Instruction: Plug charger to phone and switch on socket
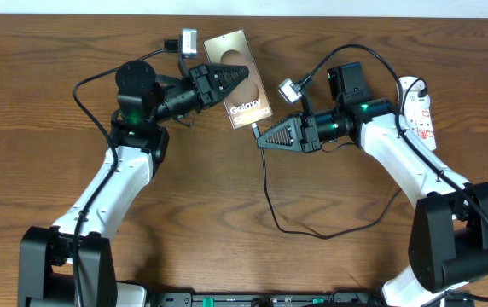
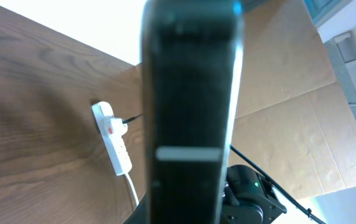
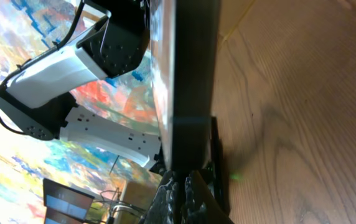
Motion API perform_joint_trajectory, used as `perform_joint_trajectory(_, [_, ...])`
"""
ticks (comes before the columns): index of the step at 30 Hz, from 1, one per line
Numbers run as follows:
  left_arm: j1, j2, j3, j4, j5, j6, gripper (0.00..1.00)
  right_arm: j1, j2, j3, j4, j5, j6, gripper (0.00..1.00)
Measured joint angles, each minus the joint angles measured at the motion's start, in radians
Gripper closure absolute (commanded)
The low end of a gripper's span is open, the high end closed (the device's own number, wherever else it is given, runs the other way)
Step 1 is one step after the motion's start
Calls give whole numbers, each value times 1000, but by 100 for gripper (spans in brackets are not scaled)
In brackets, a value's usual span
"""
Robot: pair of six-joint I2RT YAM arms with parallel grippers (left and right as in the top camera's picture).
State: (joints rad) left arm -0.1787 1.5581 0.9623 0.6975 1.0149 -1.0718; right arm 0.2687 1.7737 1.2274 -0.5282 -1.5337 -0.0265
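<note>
The phone (image 1: 252, 109), brown with white "Galaxy" lettering, is tilted up off the table. My left gripper (image 1: 241, 78) is shut on it across its middle. In the left wrist view its dark edge (image 2: 190, 93) fills the centre. My right gripper (image 1: 259, 140) is shut on the charger plug tip, right at the phone's lower edge. In the right wrist view the closed fingers (image 3: 181, 194) sit just under the phone's edge (image 3: 190, 81); the tip itself is hidden. The thin black charger cable (image 1: 270, 198) loops down and right. The white socket (image 1: 419, 107) lies at the far right and also shows in the left wrist view (image 2: 112, 142).
A white plug with a black cord sits in the socket. The socket's white cord (image 2: 132, 186) trails toward the near side. The loose charger cable lies across the table between the arms.
</note>
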Motion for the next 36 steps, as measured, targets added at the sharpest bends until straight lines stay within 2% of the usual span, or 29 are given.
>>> perform_joint_trajectory(9, [-2, 0, 0, 14, 33, 26, 93, 0, 0, 0, 18, 0, 16, 99])
perform_joint_trajectory(16, [14, 0, -1, 101, 27, 24, 93, 0, 0, 0, 20, 0, 16, 99])
perform_joint_trajectory(22, [18, 0, -1, 95, 21, 20, 93, 0, 0, 0, 47, 0, 17, 99])
perform_joint_trajectory(26, [18, 0, -1, 2, -29, -2, 93, 1, 0, 0, 40, 0, 21, 99])
perform_joint_trajectory(31, [18, 2, -3, -84, -103, -16, 93, 1, -3, 0, -56, 2, 22, 99])
perform_joint_trajectory(36, [18, 2, -3, -76, -112, -35, 93, -10, -47, -1, -315, 5, -52, 99])
